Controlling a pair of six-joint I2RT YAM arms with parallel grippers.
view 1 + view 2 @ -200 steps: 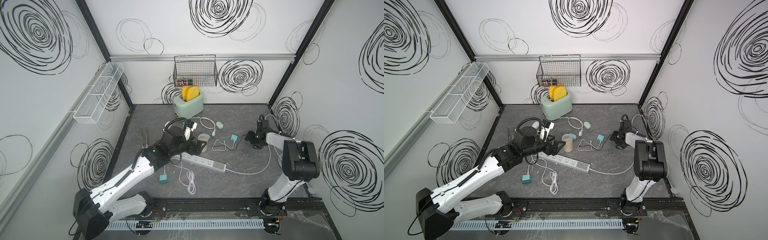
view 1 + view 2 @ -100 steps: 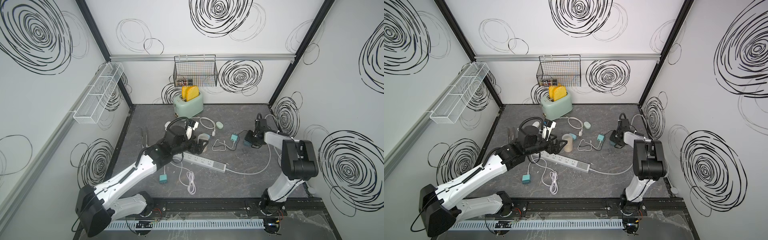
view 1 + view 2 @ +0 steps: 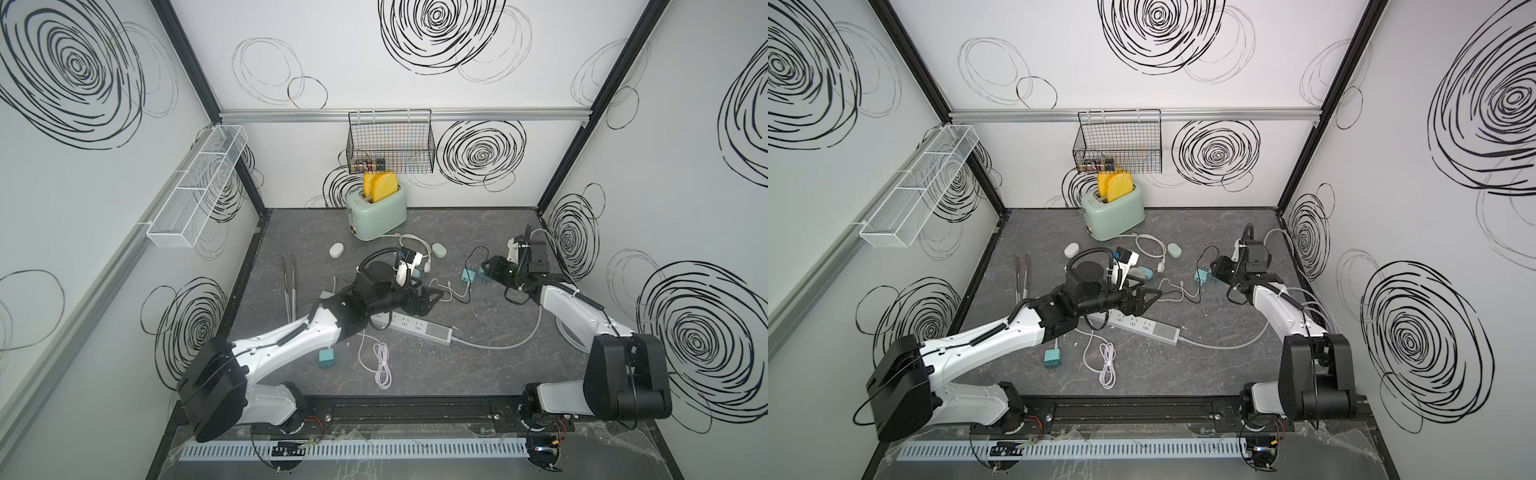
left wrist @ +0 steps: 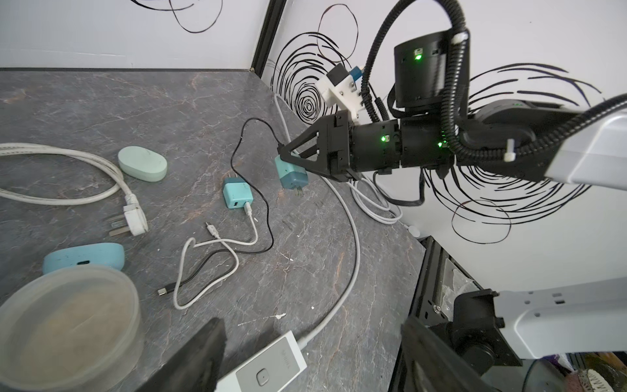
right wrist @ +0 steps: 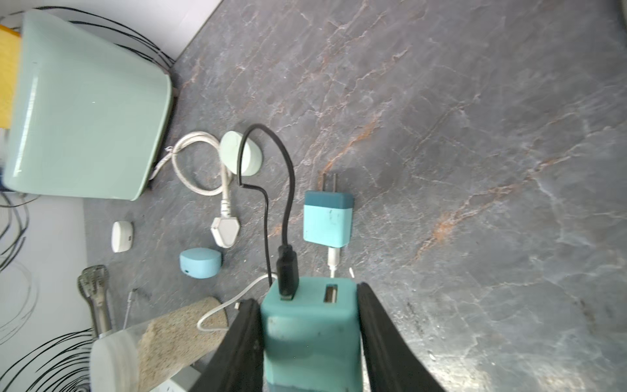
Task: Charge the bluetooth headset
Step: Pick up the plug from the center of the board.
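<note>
right gripper (image 5: 307,305) clamped on teal wall charger (image 5: 308,339), black cable (image 5: 288,190) plugged in | left gripper (image 3: 1150,300) wide, empty | light-blue oval headset case (image 4: 83,258) beside left gripper | white power strip (image 3: 419,328) lies to charger's left, below left gripper

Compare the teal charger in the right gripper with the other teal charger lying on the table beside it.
The held charger is clamped between the jaws of the right gripper; the table charger lies flat with nothing touching it. The held charger has a black cable plugged in; the table charger has a white cable. Both are two-tone teal blocks with two flat prongs.
</note>
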